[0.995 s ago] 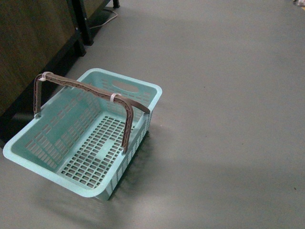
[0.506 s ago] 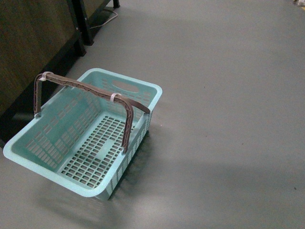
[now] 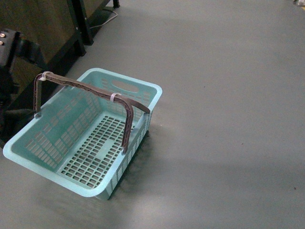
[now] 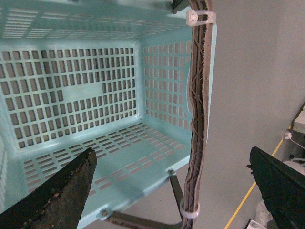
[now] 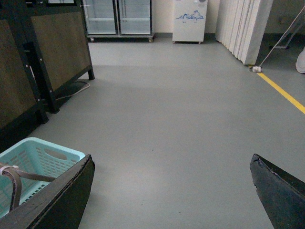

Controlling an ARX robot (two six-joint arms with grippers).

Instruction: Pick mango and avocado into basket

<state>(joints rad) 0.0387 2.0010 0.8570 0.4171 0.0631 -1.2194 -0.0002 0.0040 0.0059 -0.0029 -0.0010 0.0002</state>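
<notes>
Evidently nothing placed yet: basket empty on floor, mango and avocado nowhere in view. Left gripper spread apart over basket's slotted interior, holding nothing; right gripper likewise apart, empty. Both picks outstanding.

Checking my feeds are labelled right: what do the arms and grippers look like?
The left gripper and right gripper each have two black, wedge-shaped fingers, the left's scuffed with pale specks. The left arm in the front view is black with small bright screws.
</notes>
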